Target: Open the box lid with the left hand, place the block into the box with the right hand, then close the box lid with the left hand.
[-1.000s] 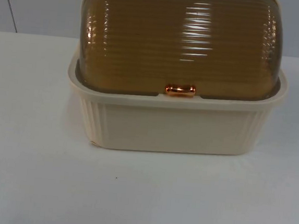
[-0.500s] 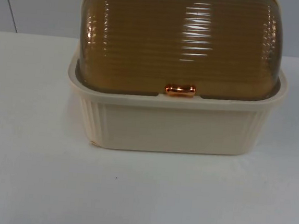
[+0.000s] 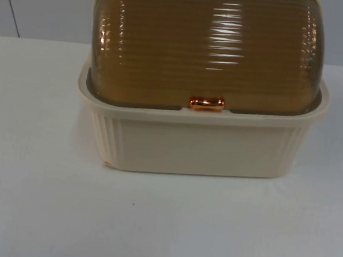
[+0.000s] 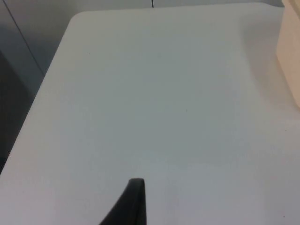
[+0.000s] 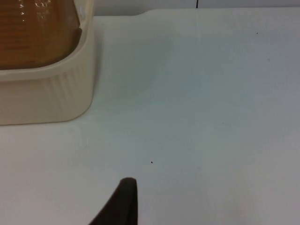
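A cream ribbed box stands on the white table against the grey wall. Its amber, ribbed, domed lid is down and shut, with a copper handle at the middle of its front edge. My left gripper hovers over bare table to the left of the box, whose cream corner shows at the side. My right gripper hovers over bare table to the right of the box, a little in front of it. The amber lid rests inside the box's rim.
The white table stretches wide in front of the box. Its left edge with a rounded far corner drops to a dark floor. The grey partition wall stands behind the box.
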